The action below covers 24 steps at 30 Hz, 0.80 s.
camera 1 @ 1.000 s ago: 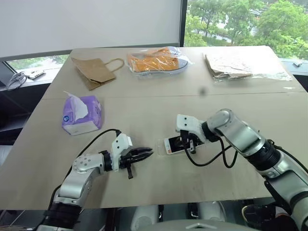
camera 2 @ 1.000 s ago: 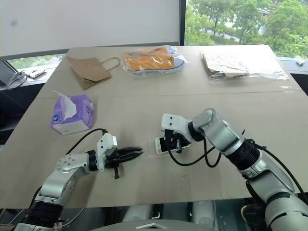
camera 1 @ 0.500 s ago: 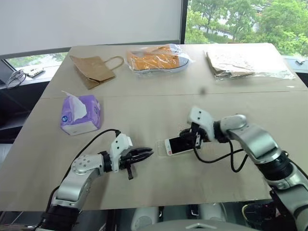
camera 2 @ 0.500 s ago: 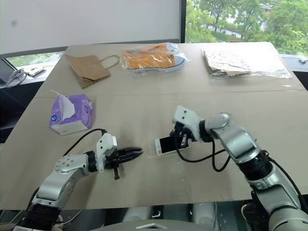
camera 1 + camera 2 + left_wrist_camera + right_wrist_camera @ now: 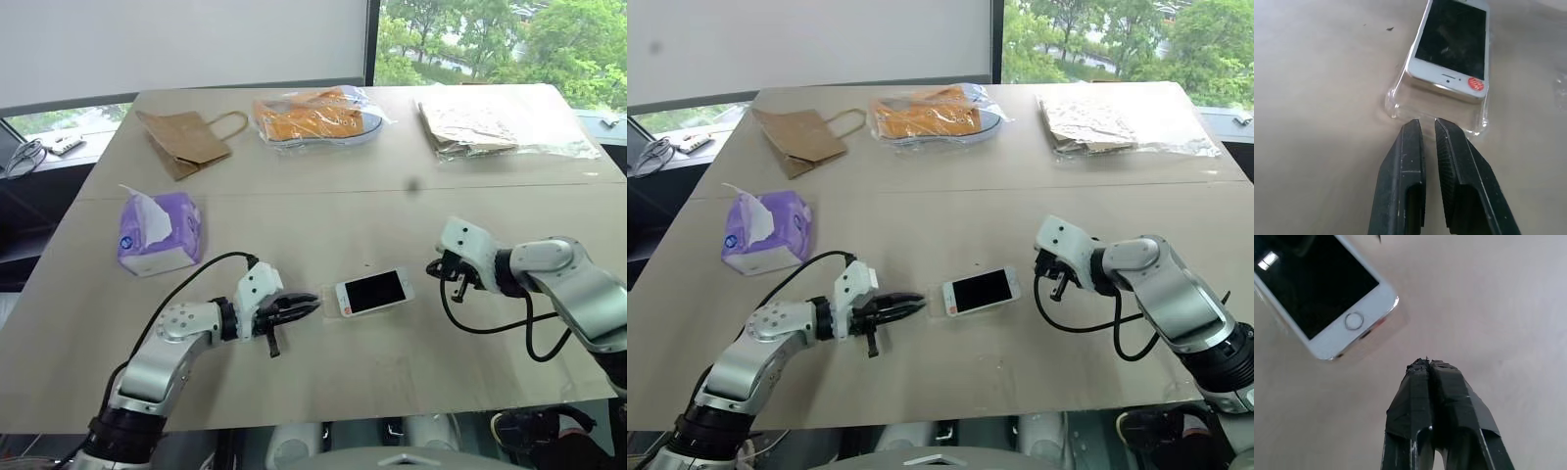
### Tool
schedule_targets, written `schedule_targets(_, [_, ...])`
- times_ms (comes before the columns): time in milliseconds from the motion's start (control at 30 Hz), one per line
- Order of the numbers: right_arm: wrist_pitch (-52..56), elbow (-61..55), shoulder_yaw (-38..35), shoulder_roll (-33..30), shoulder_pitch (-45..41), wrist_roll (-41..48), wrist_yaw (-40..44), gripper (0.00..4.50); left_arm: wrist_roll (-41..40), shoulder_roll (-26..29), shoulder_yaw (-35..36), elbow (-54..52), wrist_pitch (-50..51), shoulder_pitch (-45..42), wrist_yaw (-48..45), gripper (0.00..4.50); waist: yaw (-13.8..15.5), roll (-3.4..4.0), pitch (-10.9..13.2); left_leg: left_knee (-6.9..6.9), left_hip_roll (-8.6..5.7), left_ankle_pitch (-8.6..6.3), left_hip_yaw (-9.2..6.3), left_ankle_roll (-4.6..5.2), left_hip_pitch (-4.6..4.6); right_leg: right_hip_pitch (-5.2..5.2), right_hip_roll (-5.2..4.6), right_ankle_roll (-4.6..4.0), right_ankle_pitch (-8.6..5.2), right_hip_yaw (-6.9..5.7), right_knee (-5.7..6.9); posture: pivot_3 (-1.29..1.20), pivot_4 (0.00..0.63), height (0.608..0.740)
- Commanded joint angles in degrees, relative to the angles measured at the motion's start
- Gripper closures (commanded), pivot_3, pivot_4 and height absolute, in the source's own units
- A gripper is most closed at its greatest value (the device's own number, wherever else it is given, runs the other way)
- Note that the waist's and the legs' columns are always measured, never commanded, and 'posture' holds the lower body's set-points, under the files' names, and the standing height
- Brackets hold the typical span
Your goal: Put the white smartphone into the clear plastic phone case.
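At centre frame we see the white smartphone (image 5: 373,292), black screen up, lying in the clear plastic phone case (image 5: 1400,100) on the table (image 5: 323,382), our left gripper (image 5: 306,305) nearly shut and empty just left, our right gripper (image 5: 438,266) shut, empty, to the right.

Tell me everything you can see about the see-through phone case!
The clear plastic phone case is a thin, glossy shell with rounded corners, almost invisible. It lies flat on the wooden table, and the white smartphone rests on it, screen up. One end juts out past the phone's end, and the left gripper points at it, close by.
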Motion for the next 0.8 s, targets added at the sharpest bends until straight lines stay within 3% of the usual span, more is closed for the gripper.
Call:
schedule_targets(33, [-0.8,-3.1,0.8,-0.4,0.2,0.5,-0.1,4.5,-0.3,1.0,0.4,-2.0,0.4,-0.2,-0.2,4.04,0.1,-0.1,0.1,0.0,0.01,0.0,-0.01,0.0,0.0,0.0,0.03,0.02,0.01,0.0,0.0,0.0,0.15,0.74])
schedule_targets(800, [-1.5,-5.7,7.7,1.6,-2.5,2.0,1.9,4.5,1.4,0.3,-0.8,1.6,-3.3,0.3,-0.8,4.04,0.3,-0.23,0.2,0.05,0.02,0.01,-0.02,0.0,0.01,0.01,0.06,0.0,0.0,0.03,0.03,0.0,0.15,0.74])
